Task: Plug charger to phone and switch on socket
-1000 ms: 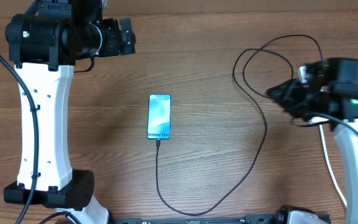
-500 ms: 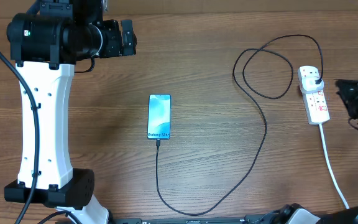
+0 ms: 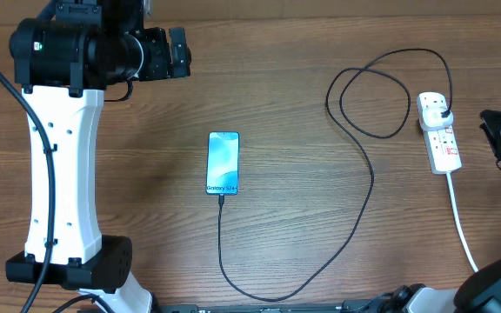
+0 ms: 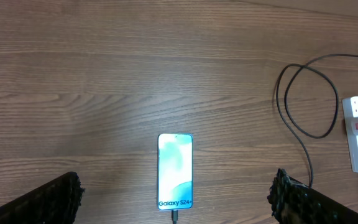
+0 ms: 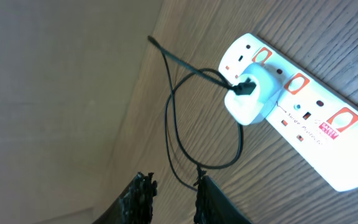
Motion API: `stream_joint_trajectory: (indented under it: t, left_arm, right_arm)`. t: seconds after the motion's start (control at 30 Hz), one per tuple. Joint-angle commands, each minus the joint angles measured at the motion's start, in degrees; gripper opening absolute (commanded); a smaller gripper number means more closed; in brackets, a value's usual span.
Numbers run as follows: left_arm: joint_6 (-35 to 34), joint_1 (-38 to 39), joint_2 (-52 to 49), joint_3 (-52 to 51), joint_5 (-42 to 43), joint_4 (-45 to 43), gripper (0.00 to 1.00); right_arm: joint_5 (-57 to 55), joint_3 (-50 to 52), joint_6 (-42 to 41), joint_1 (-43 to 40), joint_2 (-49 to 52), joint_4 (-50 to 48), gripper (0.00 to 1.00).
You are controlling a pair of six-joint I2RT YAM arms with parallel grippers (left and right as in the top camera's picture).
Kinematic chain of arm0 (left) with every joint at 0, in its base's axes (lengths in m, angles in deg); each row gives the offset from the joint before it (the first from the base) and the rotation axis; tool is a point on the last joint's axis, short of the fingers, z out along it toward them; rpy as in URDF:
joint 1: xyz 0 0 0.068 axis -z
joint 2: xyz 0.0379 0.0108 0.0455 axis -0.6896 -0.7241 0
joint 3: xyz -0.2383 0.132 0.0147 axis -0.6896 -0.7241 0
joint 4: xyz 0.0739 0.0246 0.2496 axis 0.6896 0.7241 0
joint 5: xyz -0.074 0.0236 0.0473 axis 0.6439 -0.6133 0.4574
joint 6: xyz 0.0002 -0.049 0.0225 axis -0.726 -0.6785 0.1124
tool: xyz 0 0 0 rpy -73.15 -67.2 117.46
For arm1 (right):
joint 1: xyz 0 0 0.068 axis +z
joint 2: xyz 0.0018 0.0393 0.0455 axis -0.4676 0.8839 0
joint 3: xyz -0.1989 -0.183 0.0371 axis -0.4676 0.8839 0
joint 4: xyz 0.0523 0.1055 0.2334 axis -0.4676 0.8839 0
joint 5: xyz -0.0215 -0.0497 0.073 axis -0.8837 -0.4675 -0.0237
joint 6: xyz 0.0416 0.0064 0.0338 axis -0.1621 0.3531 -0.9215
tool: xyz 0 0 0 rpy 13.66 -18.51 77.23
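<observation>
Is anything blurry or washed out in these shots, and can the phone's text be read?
Overhead: even light, sharp, though the phone text is tiny. Left wrist: screen glows bright, yet Galaxy S24+ reads clearly. Right wrist: power strip sharp, right gripper at the bottom edge blurred.

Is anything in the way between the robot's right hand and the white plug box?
No, nothing visible. Only bare table lies between the right gripper and the socket. The charger loops off on the socket's other side, and the white cord trails away toward the table's near edge.
</observation>
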Motion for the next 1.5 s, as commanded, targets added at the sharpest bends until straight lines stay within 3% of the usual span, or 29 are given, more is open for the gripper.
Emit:
stream_joint_trajectory:
  t: [0.0,0.23,0.77,0.93,1.47]
  left_arm:
    - [0.3,0.0,-0.2,0.3,-0.4,-0.1,1.00]
    - [0.3,0.0,-0.2,0.3,-0.4,-0.1,1.00]
    - [0.3,0.0,-0.2,0.3,-0.4,-0.1,1.00]
    - [0.3,0.0,-0.2,0.3,-0.4,-0.1,1.00]
    - [0.3,0.0,-0.2,0.3,-0.4,-0.1,1.00]
  right_arm:
    - [0.8,-1.5,-0.9,-0.3,2.0,-1.5,0.22]
    - [-2.6,-1.5,-3.7,-0.6,5.3,-4.9,0.04]
    - [1.3,-1.4,-10.8,-3.5,19.5,-14.8,0.04]
    - [5.9,-1.4,-11.3,-3.4,24.0,-19.1,0.04]
    - [3.2,-1.4,-10.0,0.6,29.9,-23.7,0.04]
